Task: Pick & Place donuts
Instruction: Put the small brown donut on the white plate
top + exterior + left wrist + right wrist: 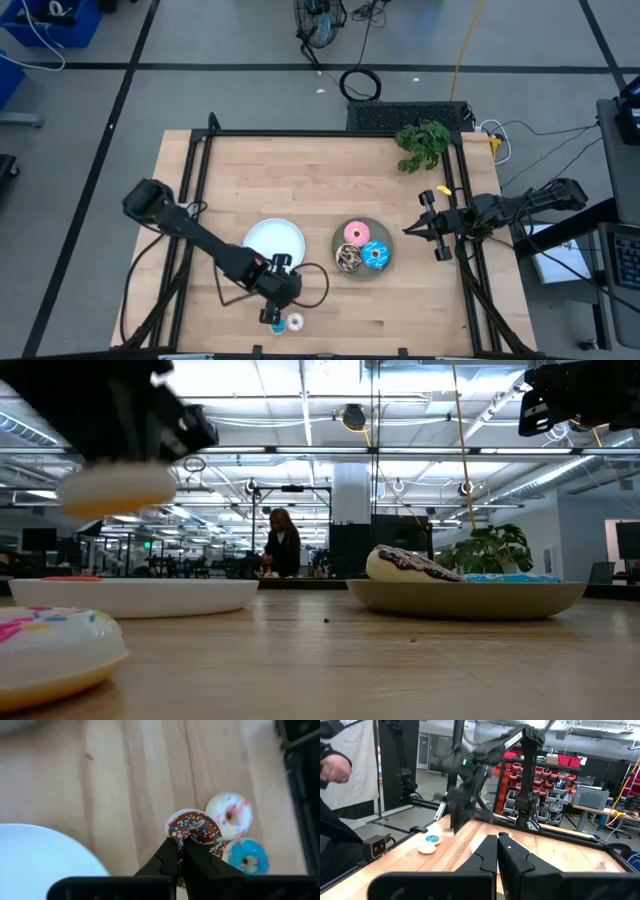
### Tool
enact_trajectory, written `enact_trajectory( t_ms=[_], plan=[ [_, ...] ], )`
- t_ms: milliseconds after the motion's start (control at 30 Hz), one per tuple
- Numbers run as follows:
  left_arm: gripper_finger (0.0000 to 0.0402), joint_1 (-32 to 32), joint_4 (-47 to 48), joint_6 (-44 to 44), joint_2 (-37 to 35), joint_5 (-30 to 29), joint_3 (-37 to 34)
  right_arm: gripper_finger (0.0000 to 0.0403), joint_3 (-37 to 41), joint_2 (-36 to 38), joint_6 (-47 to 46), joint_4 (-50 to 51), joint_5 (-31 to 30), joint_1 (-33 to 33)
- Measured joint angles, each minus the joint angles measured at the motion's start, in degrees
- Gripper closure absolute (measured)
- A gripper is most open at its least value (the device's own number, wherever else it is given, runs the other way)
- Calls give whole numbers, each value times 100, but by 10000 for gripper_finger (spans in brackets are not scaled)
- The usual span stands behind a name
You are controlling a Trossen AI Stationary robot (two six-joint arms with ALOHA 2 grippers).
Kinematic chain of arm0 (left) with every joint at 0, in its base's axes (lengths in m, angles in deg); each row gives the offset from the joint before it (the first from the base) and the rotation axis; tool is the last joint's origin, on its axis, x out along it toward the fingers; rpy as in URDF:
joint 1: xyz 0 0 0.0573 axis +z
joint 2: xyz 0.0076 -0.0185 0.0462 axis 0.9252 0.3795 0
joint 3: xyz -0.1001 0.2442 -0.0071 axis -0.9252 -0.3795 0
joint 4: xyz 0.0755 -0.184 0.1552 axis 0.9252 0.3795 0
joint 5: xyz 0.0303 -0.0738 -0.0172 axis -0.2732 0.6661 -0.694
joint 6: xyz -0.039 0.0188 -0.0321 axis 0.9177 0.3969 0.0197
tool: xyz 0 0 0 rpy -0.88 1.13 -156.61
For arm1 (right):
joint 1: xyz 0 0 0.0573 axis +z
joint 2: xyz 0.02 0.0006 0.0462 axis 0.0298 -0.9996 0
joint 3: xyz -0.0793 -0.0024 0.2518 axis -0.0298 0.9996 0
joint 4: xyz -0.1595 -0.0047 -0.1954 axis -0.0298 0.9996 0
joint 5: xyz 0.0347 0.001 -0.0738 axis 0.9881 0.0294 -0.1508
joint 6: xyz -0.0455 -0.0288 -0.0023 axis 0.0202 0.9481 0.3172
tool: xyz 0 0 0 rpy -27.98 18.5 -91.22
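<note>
Gripping a small brown sprinkled donut (196, 829), the left end effector (181, 845) hangs just above the table (320, 170) near its front edge, beside the white plate (274, 240). Two tiny donuts, white (229, 815) and blue (248, 856), lie below it. Over the table's right side, the right end effector (408, 230) hovers clenched and empty.

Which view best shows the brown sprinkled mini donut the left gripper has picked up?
The left wrist view: the brown donut fills the frame's middle, pinched at its edge by the left gripper, sprinkles clear. The low view shows only its pale underside, lifted off the table. In the high and right wrist views the arm hides it.
</note>
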Motion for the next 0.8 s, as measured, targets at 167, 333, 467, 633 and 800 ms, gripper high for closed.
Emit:
enact_trajectory(
  t_ms=[167,333,467,633,800],
  plan=[
    [379,51,423,-10,-613,-502,4,403,0,-72,12,-21,0,0],
    [394,166,1017,132,-998,-685,4,403,0,-134,15,-47,-1,0],
    [373,239,1200,122,-1076,-781,4,403,0,-145,34,-48,-1,0],
    [380,310,1342,114,-1074,-735,7,403,0,-145,57,-48,-1,0],
    [393,332,1374,20,-1074,-727,7,403,0,-145,57,-48,-1,0]
  ],
)
